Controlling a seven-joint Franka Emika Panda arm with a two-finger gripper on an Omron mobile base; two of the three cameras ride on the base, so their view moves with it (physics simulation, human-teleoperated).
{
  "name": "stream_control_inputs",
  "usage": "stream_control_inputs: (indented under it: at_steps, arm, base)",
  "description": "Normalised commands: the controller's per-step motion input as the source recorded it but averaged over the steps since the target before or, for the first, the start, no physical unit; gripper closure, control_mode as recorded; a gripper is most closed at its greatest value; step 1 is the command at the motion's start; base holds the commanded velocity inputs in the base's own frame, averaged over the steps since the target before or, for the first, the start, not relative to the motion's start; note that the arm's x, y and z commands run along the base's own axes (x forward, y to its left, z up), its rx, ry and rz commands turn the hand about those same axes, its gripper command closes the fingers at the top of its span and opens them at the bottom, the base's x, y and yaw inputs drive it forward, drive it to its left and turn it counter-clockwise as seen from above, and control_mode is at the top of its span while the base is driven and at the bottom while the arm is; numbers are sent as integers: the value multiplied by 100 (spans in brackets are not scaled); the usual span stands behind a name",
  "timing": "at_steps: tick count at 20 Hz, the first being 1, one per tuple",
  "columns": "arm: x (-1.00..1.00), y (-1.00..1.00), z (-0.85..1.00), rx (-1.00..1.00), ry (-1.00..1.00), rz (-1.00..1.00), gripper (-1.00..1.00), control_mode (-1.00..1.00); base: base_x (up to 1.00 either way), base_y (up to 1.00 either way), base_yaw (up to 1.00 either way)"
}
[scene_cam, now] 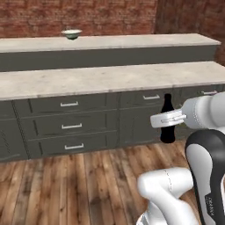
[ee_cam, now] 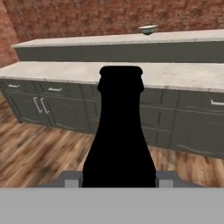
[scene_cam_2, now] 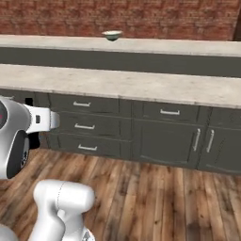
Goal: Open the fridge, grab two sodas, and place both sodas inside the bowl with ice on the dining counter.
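Jaws (scene_cam: 168, 119): closed around the black soda bottle (scene_cam: 167, 121), held upright above the wooden floor (scene_cam: 88, 184).
Bowl (scene_cam: 71, 34): on the far, higher dining worktop (scene_cam: 132, 42), well apart from the bottle.
Nearer worktop (scene_cam: 110, 78): between them, drawers beneath.

One black soda bottle (scene_cam: 167, 118). One pale bowl (scene_cam: 71, 34). Two long stone-topped counters, near (scene_cam: 101, 79) and far (scene_cam: 114, 42). Two brick walls (scene_cam: 79, 15). Cabinet drawer pulls visible; full count unclear.
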Motion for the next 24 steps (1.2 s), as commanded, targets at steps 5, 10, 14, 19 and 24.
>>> stream_control_inputs:
  at_steps: [5,10,14,19,24]
  arm:
    - [0,0,0,0,0,0,100,100]
    - [0,0,0,0,0,0,100,100]
    - [0,0,0,0,0,0,100,100]
    - [0,0,0,0,0,0,100,100]
    - [0,0,0,0,0,0,100,100]
  base:
    - [100,28,12]
    - [100,72,1]
    - [100,99,0]
    - [100,100,0]
    - [99,100,0]
